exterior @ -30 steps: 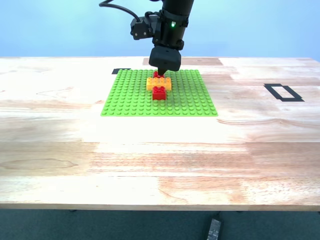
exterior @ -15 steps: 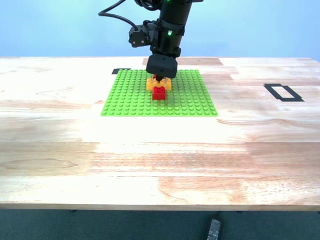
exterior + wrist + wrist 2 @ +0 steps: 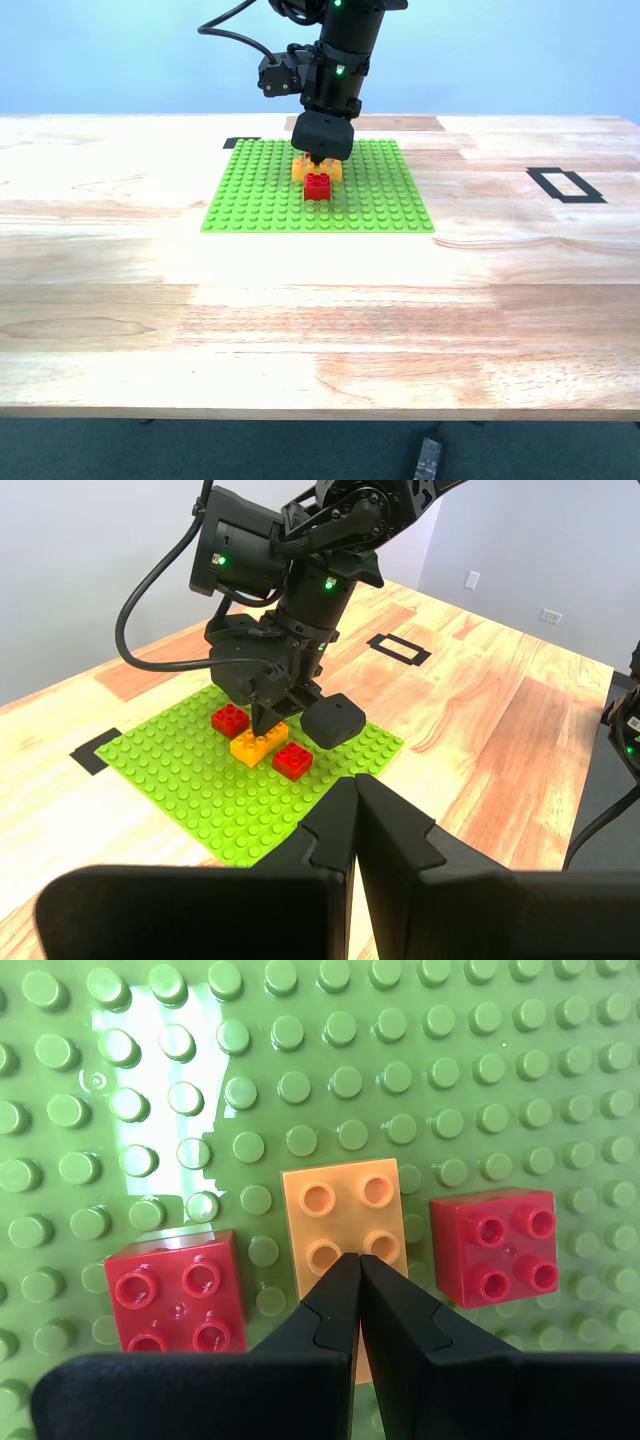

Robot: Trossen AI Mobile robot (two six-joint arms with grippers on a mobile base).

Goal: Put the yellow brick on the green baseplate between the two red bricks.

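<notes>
Yellow brick (image 3: pixel 341 1222) is sitting on the green baseplate (image 3: pixel 260 195), directly beneath my second gripper (image 3: pixel 358 1260), with one red brick (image 3: pixel 180 1291) on one side and the other red brick (image 3: pixel 495 1244) on the opposite side, small gaps of bare studs showing between them. The brick's long axis is running crosswise to the line joining the reds, so in the exterior view it is lying side to side between the near and far red. My second gripper's jaws are pressed together, their tips hovering over or touching the yellow studs; which of the two, I cannot tell. My first gripper (image 3: pixel 355 790) is likewise closed on nothing and watching from well apart, so my second arm is the nearer one by far. The baseplate is resting on a pale wooden table (image 3: pixel 320 320) bearing black tape rectangles (image 3: pixel 566 185); plain blue walls are standing behind.
</notes>
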